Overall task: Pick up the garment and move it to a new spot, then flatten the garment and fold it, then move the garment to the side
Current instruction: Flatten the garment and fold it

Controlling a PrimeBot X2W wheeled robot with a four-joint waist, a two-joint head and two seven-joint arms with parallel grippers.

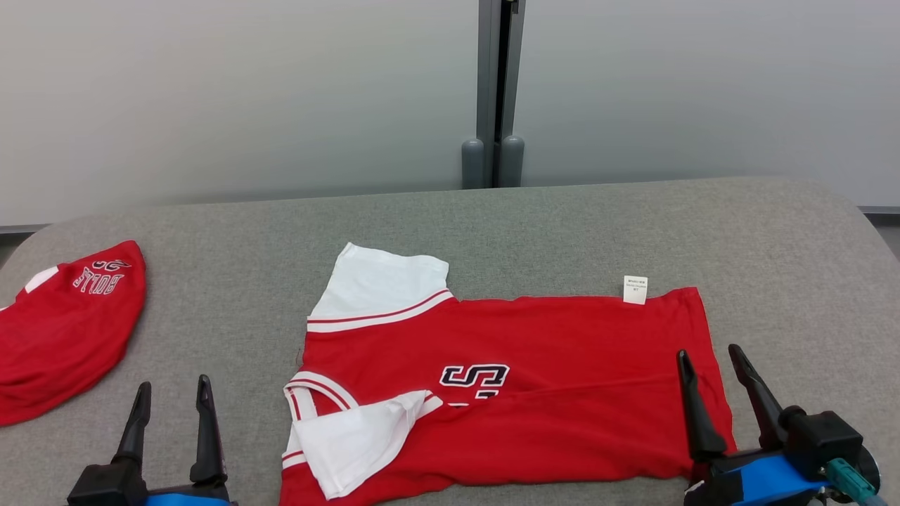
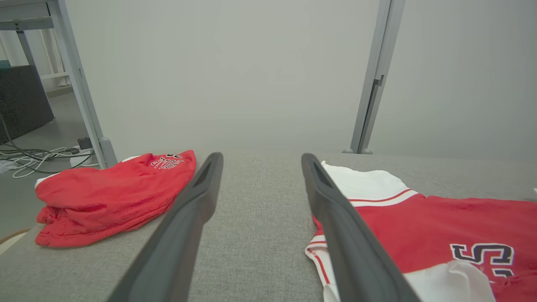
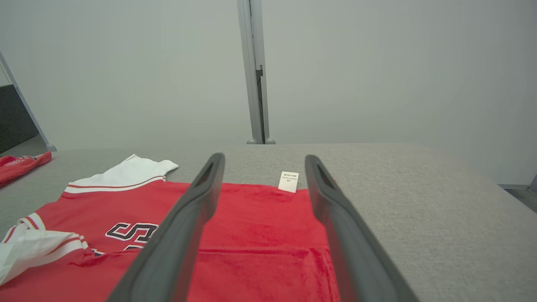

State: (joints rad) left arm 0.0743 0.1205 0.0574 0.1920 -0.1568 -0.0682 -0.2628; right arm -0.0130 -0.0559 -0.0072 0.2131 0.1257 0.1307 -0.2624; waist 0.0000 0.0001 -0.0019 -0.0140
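Observation:
The garment [image 1: 534, 379] is a red jersey with white sleeves and dark lettering, folded lengthwise and lying flat on the grey table [image 1: 562, 225]; a white label sticks out at its far edge. It also lies at the right of the left wrist view [image 2: 440, 226] and low in the right wrist view [image 3: 251, 226]. My left gripper [image 1: 173, 392] stands open over bare table, left of the jersey's collar end. My right gripper [image 1: 709, 357] is open above the jersey's right hem, holding nothing.
A second red garment [image 1: 63, 330] lies bunched at the table's left edge, also seen in the left wrist view [image 2: 113, 197]. A grey post [image 1: 494, 91] and pale wall stand behind the table. Cables [image 2: 33, 157] lie on the floor at far left.

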